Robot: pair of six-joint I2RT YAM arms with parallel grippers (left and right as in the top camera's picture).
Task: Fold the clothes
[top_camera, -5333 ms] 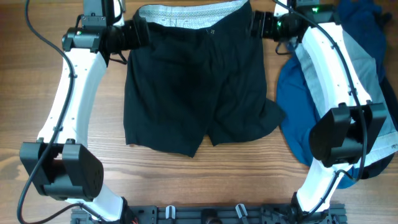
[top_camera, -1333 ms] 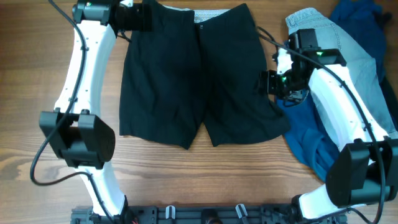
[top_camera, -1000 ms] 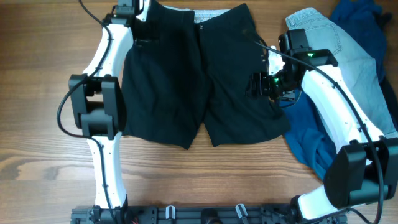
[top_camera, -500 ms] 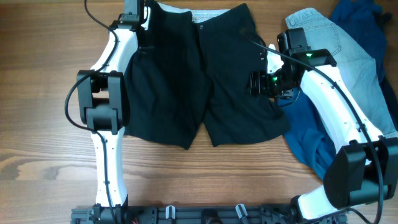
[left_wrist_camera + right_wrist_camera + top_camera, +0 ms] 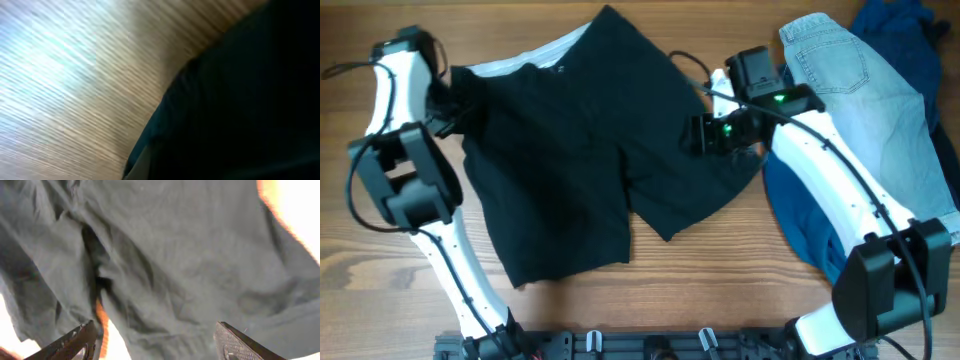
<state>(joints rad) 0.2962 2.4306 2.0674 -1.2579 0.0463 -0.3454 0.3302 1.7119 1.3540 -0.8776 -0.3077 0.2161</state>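
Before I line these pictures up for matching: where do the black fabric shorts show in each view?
Overhead: black fabric shorts centre-left, lying askew.
Left wrist: shorts at right and bottom.
Right wrist: shorts across nearly everything.
Shared landmark: wooden table, bare in overhead and left wrist.

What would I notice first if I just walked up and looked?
The big black shorts lie crooked across the middle of the wooden table, with the white waistband along the far edge. Two white arms reach onto them: the left gripper at the waistband corner, the right gripper open at the right edge. Light jeans and a blue garment are piled on the right.
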